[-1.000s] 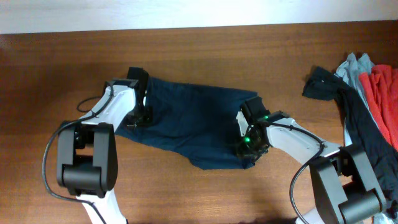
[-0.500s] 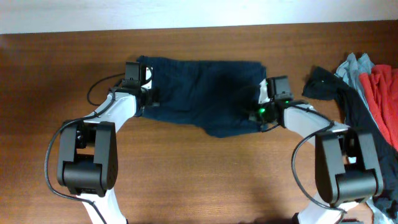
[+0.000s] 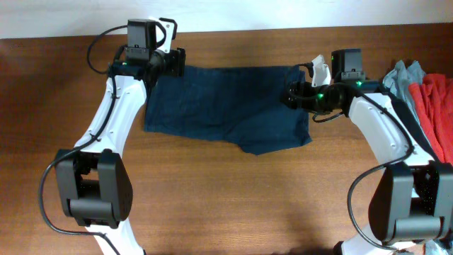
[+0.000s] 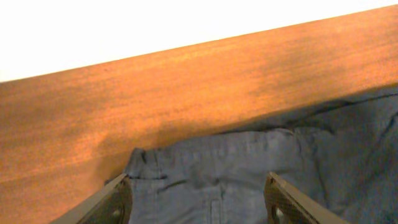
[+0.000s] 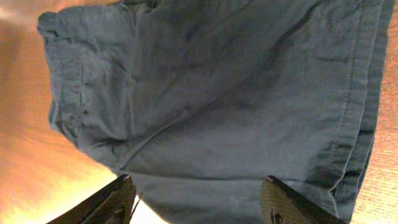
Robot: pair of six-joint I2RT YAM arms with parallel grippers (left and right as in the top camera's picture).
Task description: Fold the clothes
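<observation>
Lying flat on the counter (image 3: pixel 226 205), the navy shorts (image 3: pixel 219 106) are stretching out between the two arms, toward the far side and about midway across. The cloth is looking smooth up top, while its near edge is running uneven, with one lobe bulging toward the near side right of centre.

Over on the left arm (image 3: pixel 117 106), the left jaws are sitting at the far-left corner of the shorts. From the left wrist camera both fingers (image 4: pixel 115 202) are standing well apart, and nothing is pinched between them: only the corner of the shorts (image 4: pixel 249 168), with its stitched seam, is showing past them, and bare wood is running beyond that.

Across on the right arm (image 3: pixel 382 127), the right jaws are hanging over the right end of the garment. The right wrist camera is showing its fingers (image 5: pixel 283 202) spread wide too, with nothing in their grip and the shorts (image 5: pixel 217 93) filling the view past them, a stitched hem running down one side. Whether either pair is touching the fabric, I cannot tell.

Off at the right end of the counter, a red garment (image 3: pixel 439 106) and a pale grey-blue garment (image 3: pixel 405 73) are lying bunched together, well apart from the shorts.
</observation>
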